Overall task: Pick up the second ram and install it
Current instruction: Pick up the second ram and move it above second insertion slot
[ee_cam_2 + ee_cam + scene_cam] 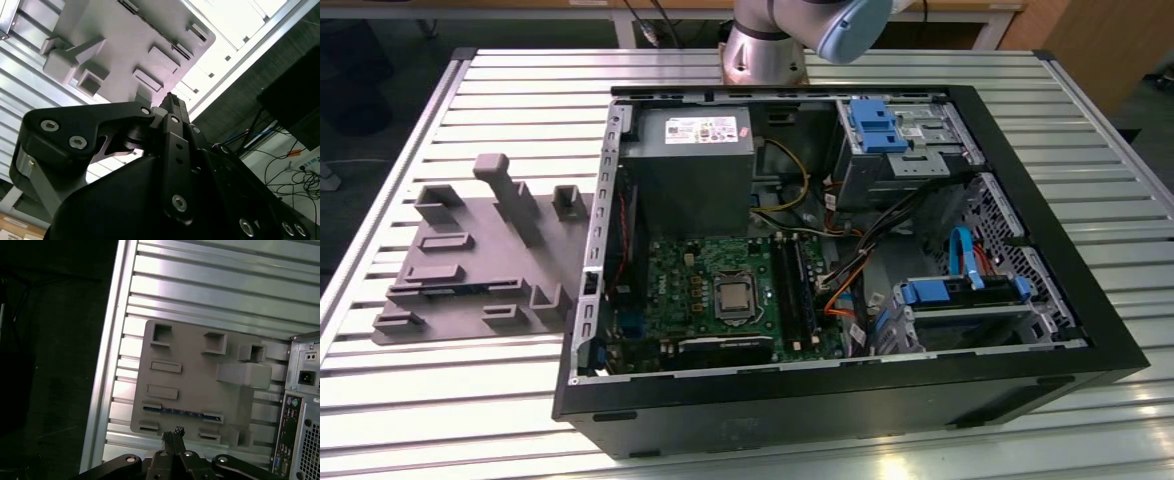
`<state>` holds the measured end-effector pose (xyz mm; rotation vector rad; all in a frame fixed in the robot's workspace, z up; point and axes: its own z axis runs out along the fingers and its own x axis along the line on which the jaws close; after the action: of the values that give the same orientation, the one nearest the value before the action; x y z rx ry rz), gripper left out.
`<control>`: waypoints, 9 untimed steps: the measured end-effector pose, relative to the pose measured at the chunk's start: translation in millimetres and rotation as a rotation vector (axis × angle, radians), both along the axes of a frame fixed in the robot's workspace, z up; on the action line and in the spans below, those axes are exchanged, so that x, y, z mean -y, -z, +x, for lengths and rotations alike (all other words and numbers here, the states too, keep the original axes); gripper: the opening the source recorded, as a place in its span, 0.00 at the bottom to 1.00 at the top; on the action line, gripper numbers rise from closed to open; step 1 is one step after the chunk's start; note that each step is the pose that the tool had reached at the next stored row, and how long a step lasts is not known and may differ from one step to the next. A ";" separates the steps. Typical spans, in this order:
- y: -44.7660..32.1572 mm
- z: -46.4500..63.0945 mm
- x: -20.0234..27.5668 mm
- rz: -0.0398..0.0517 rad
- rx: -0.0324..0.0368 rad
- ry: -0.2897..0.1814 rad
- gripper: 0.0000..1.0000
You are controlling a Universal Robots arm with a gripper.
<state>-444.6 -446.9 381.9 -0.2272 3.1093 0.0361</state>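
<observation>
On the exterior view's left lies a flat grey plastic plate w/ chunky blocks & little pockets sticking up from it. It looks dull & smooth. It sits on a shiny silver metal table made of long ribbed slats.

In the first wrist view the second ram, a long thin dark stick w/ a bit of blue on it, stands on its edge on that grey plate. Its 2 ends are tucked into small grey holders. So it's outside the PC, not on the board.

Just beside the plate, toward the exterior view's right, is a big black metal PC box lying on its side w/ the cover off. Inside, going left to right:
- a green circuit board w/ a square silver chip in the middle
- a plain grey metal power box at the back
- long black sockets
- a bunch of orange, yellow & black wires
- blue plastic drive holders

Behind the box stands the round silver base of the robot arm.

In both wrist views the black metal gripper hangs over the grey plate, not touching the ram. Its fingers are pressed close together w/ nothing between them.
</observation>
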 end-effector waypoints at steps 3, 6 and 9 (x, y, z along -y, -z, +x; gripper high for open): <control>0.1 0.0 0.0 0.0000 0.0000 -0.015 0.11; 0.4 0.0 -0.1 0.0000 0.0001 -0.042 0.11; 0.6 0.0 -0.2 0.0001 0.0001 -0.066 0.11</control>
<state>-444.6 -446.7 381.3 -0.3295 3.1008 0.0374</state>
